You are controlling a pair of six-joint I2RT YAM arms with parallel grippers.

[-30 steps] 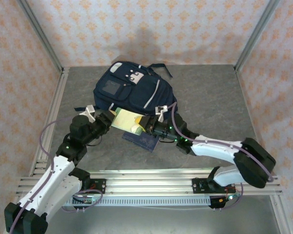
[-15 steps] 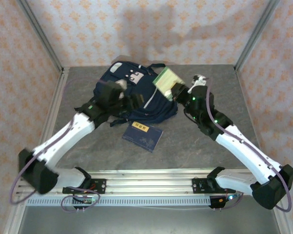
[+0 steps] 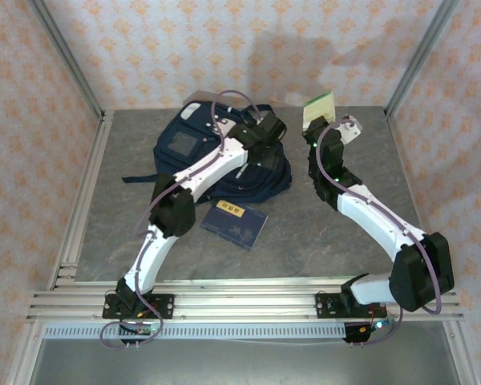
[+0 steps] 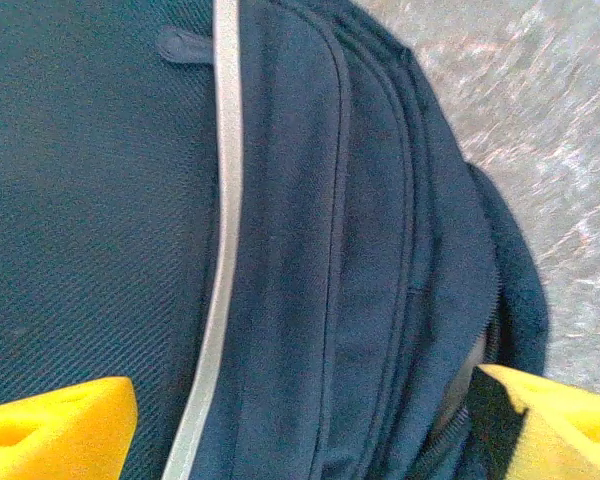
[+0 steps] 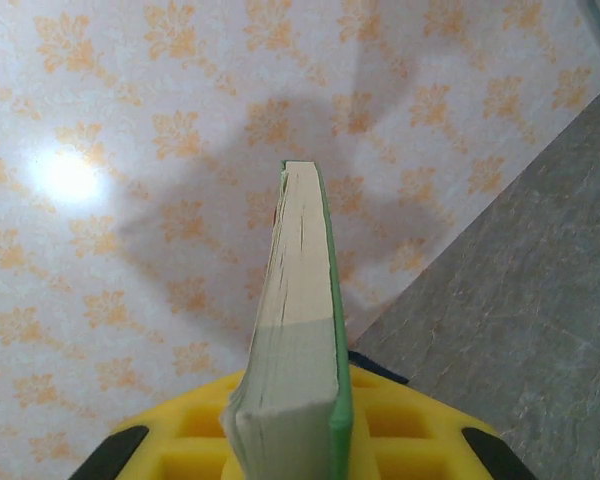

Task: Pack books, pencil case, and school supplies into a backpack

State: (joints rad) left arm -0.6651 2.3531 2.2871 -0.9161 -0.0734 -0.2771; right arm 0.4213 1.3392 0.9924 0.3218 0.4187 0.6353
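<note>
Resting backpack (image 3: 194, 128): it lies flat on the grey table (image 3: 305, 257), towards the back and slightly left of centre, front pockets up, so the side zip can be reached from above.
Navy book (image 3: 235, 225): it lies alone on the table just in front of the backpack, not yet packed; nothing covers it.
Left gripper (image 3: 266, 128): it hovers over the right side of the backpack. In the wrist view (image 4: 300, 440) its yellow fingers (image 4: 55, 435) are spread wide with nothing between them, only fabric below.
White stripe (image 4: 225, 200): it runs between the fingers; to its right a small gap of the zip mouth (image 4: 477, 375) shows, probably the place to pull open.
Green-edged book (image 3: 319, 106): it is held high on its edge near the back wall (image 3: 248, 48), likely waiting away from the bag.
Right gripper (image 3: 322, 125): its fingers (image 5: 400, 425) are clamped on the lower end of the book (image 5: 300, 330).
In the way: the bag looks almost closed, and the left arm crosses over it.
</note>
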